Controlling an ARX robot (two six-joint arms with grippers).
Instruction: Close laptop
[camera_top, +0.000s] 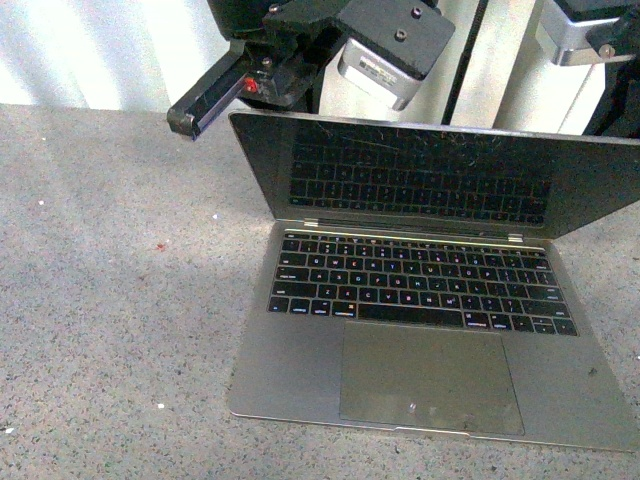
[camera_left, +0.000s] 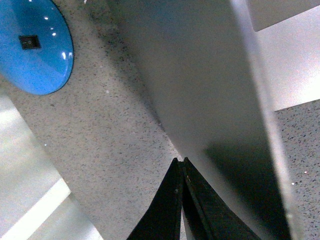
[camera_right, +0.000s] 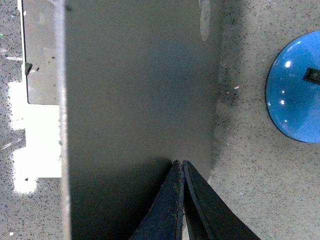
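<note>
Laptop part-open, lid tipped forward. Left gripper and right gripper have their fingers pinched together, tips at lid's back, toward far edge of desk.

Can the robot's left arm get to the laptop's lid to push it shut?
Probably yes. The left gripper, fingers pressed together, is close behind the laptop lid, near its upper corner. The left wrist view shows nothing between them, so the way looks free.

We seem to be at a robotics lab bench: a speckled grey stone-like surface, plain white panels behind it, black-and-silver arm hardware overhead, and a glossy blue dome with a black switch.
</note>
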